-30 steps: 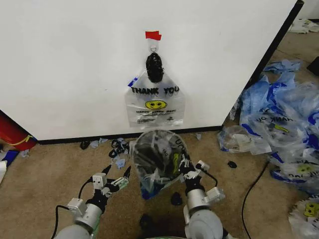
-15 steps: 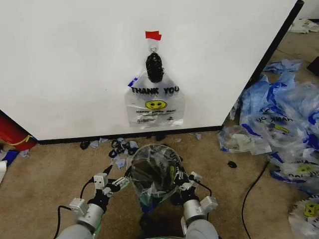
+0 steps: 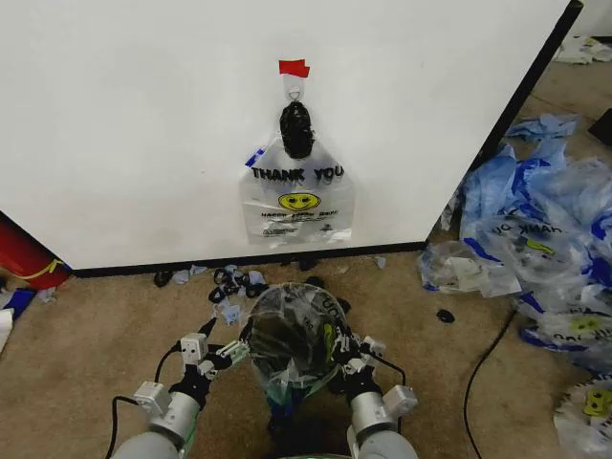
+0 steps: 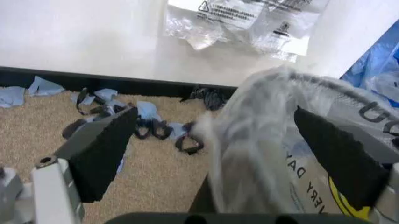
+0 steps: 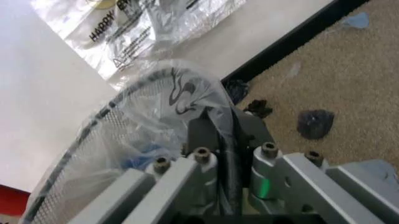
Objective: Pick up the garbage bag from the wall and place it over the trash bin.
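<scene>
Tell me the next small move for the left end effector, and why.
Probably close the left end effector. It is open at the trash bin's left rim, and the left wrist view shows the plastic liner over that rim between its pads. The right end effector is shut on the opposite rim.

You cannot see the trash bin's (image 3: 296,359) base from the head view; a clear bag (image 3: 292,335) already draped over it veils the mesh, and the arms flank the bin. The right hand's (image 3: 342,346) fingertips are buried in that plastic at the rim. Small print on the garbage bag (image 3: 297,194) hanging on the wall (image 3: 143,115) is too fine to read. The frame's bottom edge cuts off both arms.
</scene>
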{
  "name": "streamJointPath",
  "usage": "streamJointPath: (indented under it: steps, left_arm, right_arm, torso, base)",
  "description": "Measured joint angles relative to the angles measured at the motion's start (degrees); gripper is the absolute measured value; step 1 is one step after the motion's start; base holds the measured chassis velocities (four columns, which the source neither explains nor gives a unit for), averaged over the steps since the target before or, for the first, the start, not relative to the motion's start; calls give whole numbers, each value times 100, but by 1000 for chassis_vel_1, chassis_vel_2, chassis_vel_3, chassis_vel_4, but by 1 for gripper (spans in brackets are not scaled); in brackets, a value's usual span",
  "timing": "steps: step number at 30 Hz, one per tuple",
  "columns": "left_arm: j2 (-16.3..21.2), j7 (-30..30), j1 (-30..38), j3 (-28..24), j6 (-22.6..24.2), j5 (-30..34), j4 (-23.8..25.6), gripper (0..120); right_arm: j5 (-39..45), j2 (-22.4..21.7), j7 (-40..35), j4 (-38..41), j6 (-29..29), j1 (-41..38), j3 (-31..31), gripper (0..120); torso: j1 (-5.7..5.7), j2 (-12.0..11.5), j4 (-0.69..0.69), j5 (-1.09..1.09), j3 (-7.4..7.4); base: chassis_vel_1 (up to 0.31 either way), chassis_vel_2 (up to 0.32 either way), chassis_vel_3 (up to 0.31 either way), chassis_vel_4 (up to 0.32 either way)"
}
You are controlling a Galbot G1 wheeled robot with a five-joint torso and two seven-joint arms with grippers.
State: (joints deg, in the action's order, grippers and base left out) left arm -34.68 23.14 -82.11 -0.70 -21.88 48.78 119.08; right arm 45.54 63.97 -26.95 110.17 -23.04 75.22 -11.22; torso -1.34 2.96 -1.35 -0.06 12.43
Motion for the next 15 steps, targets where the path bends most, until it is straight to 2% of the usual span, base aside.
streamJointPath:
  steps: [4,6,9,12,15]
  left_arm:
    - [-29,-2,-21,7,-13,-32,-10,99]
    - [-31,-2,-23,9,-14,-36,-11,99]
    - [-41,-3,-37,13,-30,-60,-22,99]
    - [-43,-4,-44,14,-33,-69,-22,99]
    - [-46,-4,-52,16,-34,-74,-22,99]
  right_arm:
    - [-60,-18,14,37,-19,66,28,26]
    - [-65,-22,15,41,-20,74,33,27]
    - [-96,-35,15,59,-27,120,65,43]
    - [-108,-35,16,60,-37,146,81,50]
    - [-128,-38,15,72,-54,200,119,66]
  torso:
    - [0,0,0,0,0]
    - [0,0,0,0,0]
    - [0,0,0,0,1]
    - [0,0,0,0,1]
    - [0,0,0,0,1]
  base:
    - [0,0,0,0]
    - [0,0,0,0]
    - [0,0,0,0]
    - [0,0,0,0]
    - [0,0,0,0]
